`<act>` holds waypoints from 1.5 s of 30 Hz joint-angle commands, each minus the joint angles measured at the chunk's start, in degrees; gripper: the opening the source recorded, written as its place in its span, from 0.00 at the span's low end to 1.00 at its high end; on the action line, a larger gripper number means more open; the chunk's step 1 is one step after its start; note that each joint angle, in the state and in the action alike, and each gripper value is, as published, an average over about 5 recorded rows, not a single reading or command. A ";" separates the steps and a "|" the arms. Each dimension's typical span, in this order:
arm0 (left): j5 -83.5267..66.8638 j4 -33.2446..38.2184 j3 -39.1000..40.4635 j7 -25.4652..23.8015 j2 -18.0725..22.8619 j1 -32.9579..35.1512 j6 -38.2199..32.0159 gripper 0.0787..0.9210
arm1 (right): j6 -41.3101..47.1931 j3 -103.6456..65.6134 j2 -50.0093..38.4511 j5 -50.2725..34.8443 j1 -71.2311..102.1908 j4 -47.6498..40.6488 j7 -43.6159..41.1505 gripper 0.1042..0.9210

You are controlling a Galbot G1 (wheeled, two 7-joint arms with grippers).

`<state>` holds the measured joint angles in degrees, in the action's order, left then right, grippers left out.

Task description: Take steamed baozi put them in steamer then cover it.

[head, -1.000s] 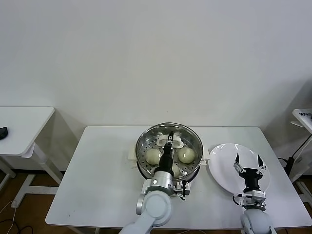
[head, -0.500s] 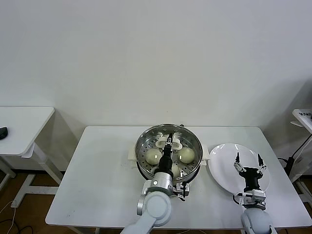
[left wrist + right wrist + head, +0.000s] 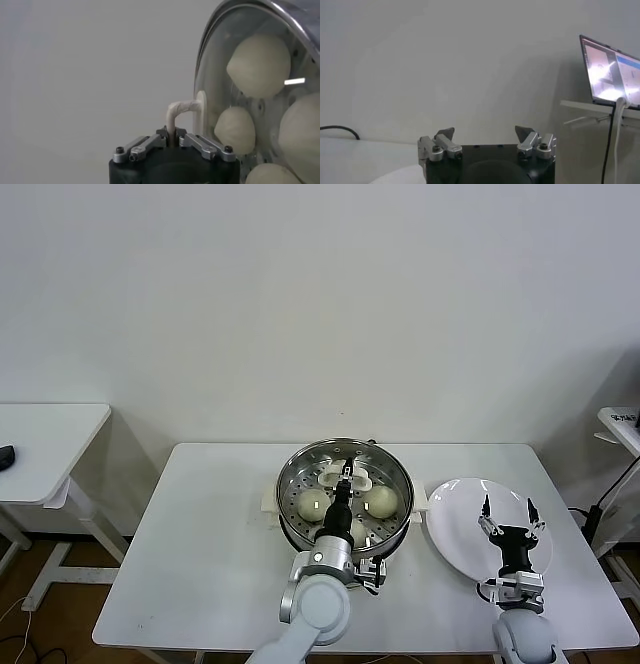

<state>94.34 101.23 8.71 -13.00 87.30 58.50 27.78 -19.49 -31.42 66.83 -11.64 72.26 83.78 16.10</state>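
A: We begin with the cover [image 3: 345, 481]. We see a round lid of clear glass with a shiny metal rim, and it sits on the steamer [image 3: 345, 496]. At its centre there is a flat cream-white handle [image 3: 347, 477] with a curved, arched shape.

B: Yes, and our left gripper [image 3: 346, 473] is closed tightly on that handle. In the left wrist view the two dark fingers [image 3: 150, 144] press together around the thin cream arch of the handle [image 3: 182, 111].

A: Under the glass we see the steamed baozi [image 3: 313, 504]. They are smooth, round, cream-white buns with a matte dough surface. They lie on a perforated steel tray inside the steamer.

B: In the left wrist view we count four rounded buns [image 3: 259, 64] behind the glass dome. The steamer itself is a round pot of bright stainless steel on a white base, with small white side handles.

A: It stands near the middle of the white table [image 3: 210, 544]. Just beside it, on our right, lies a flat white plate [image 3: 455, 524], glossy and round.

B: Our right gripper [image 3: 507, 512] hangs above that plate with its two pointed fingers spread wide apart, holding nothing.

A: In the right wrist view we also see a lit laptop screen [image 3: 612, 71] on a side shelf.
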 commanded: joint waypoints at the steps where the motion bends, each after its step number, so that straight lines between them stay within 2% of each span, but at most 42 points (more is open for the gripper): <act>1: 1.12 -0.23 -0.35 0.14 -0.15 0.57 -0.32 0.14 | 0.00 0.03 -0.11 -0.01 -0.05 0.01 0.06 0.88; 5: 1.09 0.32 -0.37 0.45 -0.25 0.72 -0.35 0.22 | 0.01 0.11 -0.32 -0.03 -0.14 -0.09 0.06 0.88; 13: 0.56 3.08 0.08 0.23 -1.00 1.61 -0.42 0.47 | -0.11 0.17 -0.28 -0.04 -0.31 -0.39 -0.01 0.88; 18: -2.79 7.40 1.01 -1.00 -2.76 2.87 -0.16 0.52 | -0.14 0.29 -0.34 -0.02 -0.51 -0.57 -0.01 0.88; 24: -5.20 13.07 1.29 -2.19 -5.79 4.69 0.05 0.55 | -0.10 0.82 -0.29 0.11 -1.02 -0.58 0.08 0.88; 32: -12.70 22.01 -0.64 -2.82 -12.02 7.65 0.50 0.80 | 0.02 1.06 -0.11 0.20 -1.72 -0.52 0.22 0.88; 35: -17.48 25.61 -2.84 -2.43 -14.39 8.66 0.46 0.87 | 0.06 1.05 -0.11 0.18 -1.85 -0.32 0.28 0.88; 40: -28.34 30.12 -9.09 0.68 -18.18 9.80 0.17 0.88 | 0.01 0.89 -0.44 0.00 -1.74 -0.15 0.24 0.88; 45: -46.16 28.26 -17.00 12.66 -18.32 9.28 -2.46 0.88 | 0.00 0.63 -0.90 -0.28 -1.65 0.40 -0.18 0.88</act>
<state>76.15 124.03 3.86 -13.42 73.88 66.77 27.78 -19.50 -30.64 66.24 -11.65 70.55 83.63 16.27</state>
